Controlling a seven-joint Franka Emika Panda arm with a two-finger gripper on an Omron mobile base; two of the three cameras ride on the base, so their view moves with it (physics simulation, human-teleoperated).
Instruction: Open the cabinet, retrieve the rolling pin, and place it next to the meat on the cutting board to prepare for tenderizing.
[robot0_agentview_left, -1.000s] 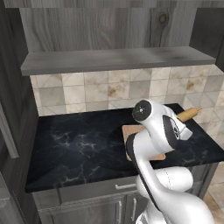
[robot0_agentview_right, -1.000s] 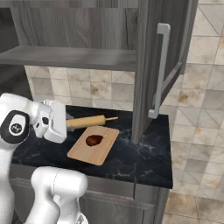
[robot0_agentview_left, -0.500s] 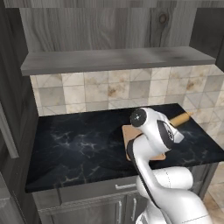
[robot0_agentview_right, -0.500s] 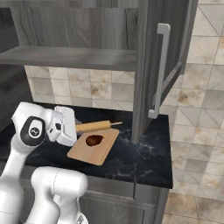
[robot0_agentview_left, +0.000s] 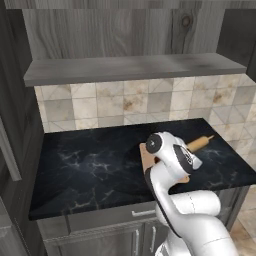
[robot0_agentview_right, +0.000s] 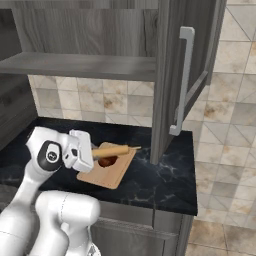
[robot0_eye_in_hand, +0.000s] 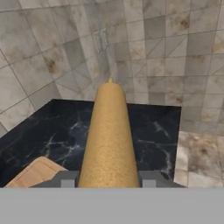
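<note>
Wooden rolling pin: clamped between hand fingers, over cutting board
Meat: just below pin
Risk: pin lands on meat, or rolls off onto table

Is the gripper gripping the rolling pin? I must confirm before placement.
Touching: in the hand view the fingertips press both sides of the rolling pin.

We see a matt, grainy wooden rolling pin, a smooth pale wooden cutting board, a glossy black marble counter, and a grey wood-grain cabinet.
</note>
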